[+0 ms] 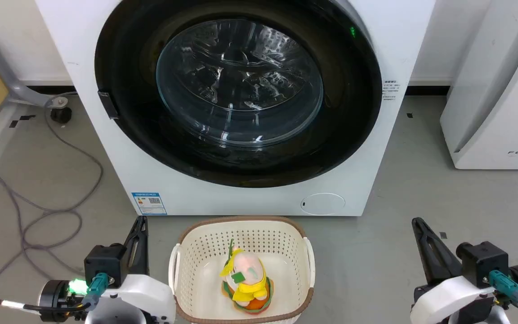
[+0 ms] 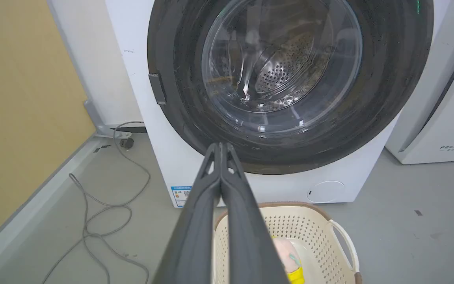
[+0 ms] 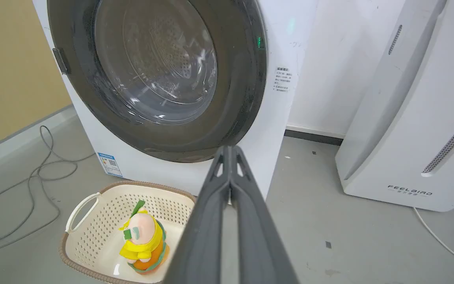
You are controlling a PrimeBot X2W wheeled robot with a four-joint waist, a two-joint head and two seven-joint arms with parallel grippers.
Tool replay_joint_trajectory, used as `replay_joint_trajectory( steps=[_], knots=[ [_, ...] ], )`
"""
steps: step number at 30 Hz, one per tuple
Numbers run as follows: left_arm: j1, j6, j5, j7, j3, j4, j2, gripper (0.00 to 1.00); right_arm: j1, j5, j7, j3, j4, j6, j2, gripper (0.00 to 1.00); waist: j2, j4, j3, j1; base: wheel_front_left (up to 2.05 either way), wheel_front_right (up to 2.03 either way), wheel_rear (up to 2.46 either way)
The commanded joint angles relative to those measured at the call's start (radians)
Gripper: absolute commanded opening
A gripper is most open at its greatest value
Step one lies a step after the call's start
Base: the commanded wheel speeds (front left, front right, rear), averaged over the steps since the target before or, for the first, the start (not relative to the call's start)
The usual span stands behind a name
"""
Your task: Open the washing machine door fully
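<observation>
You are facing the washing machine, a white front-loader that stands on the grey floor straight ahead of you. The washing machine door is shut, its glossy black ring lying flat against the white front, and through the bulging glass you can make out the perforated steel drum. A small dark tab sits on the door's edge on your left side, and a green light glows near its upper right. Low on the front you see a blue label at the left and a round cover at the right. Your left end effector is closed on nothing, its two dark fingers pressed together and pointing up toward the machine's lower left corner, apart from it. Your right end effector is likewise closed and empty, off to the right of the machine over bare floor. Between the two, just in front of the machine, stands a cream perforated basket with a brown rim, and a plush toy in yellow and orange sits upright in it. A grey cable loops across the floor on your left. A white appliance lettered FEELBIRD stands at your right, near the machine but apart from it.
</observation>
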Motion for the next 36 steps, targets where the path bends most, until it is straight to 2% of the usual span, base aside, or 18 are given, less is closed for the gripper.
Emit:
replay_joint_trajectory(
  steps=[1, 4, 5, 15, 16, 17, 27, 36],
  knots=[
    [0.015, -0.004, 0.002, 0.0, 0.0, -0.005, 0.0, 0.0, 0.005, -0.008, 0.0, 0.0, -0.005, 0.001, 0.001, 0.0, 0.0, 0.0, 0.0, 0.0, 0.0, 0.0, 0.0],
    [0.015, -0.004, 0.002, 0.0, 0.0, -0.005, 0.0, 0.0, 0.005, -0.008, 0.0, 0.0, -0.005, 0.001, 0.001, 0.0, 0.0, 0.0, 0.0, 0.0, 0.0, 0.0, 0.0],
    [0.0, 0.0, 0.0, 0.0, 0.0, 0.0, 0.0, 1.0, 0.0, 0.001, 0.0, 0.0, 0.0, 0.0, 0.0, 1.0, 0.0, 0.0, 0.0, 0.0, 0.0, 0.0, 0.0],
    [0.002, -0.003, -0.01, -0.018, -0.005, 0.009, 0.0, 1.0, 0.005, 0.02, -0.017, 0.001, 0.011, 0.0, 0.0, 1.0, 0.0, -0.002, 0.0, 0.0, 0.0, 0.0, 0.0],
    [0.002, -0.003, -0.012, -0.02, -0.005, 0.01, 0.0, 1.0, 0.005, 0.022, -0.019, 0.0, 0.012, 0.0, 0.0, 0.73, 0.0, -0.002, 0.0, 0.0, 0.0, 0.0, 0.0],
    [0.003, -0.004, -0.013, -0.023, -0.006, 0.012, 0.0, 1.0, 0.005, 0.025, -0.021, 0.0, 0.014, 0.0, 0.0, 0.0, 0.0, -0.002, 0.0, 0.0, 0.0, 0.0, 0.0],
    [0.004, -0.008, -0.026, -0.044, -0.01, 0.021, 0.0, 1.0, 0.003, 0.065, -0.043, 0.0, 0.037, 0.0, 0.0, 0.0, 0.0, -0.003, 0.0, 0.0, 0.0, 0.0, 0.0],
    [0.007, -0.013, -0.039, -0.062, -0.014, 0.028, 0.0, 1.0, -0.002, 0.277, -0.062, 0.008, 0.05, 0.0, 0.0, 0.0, 0.0, -0.005, 0.0, 0.0, 0.0, 0.0, 0.0]
  ],
)
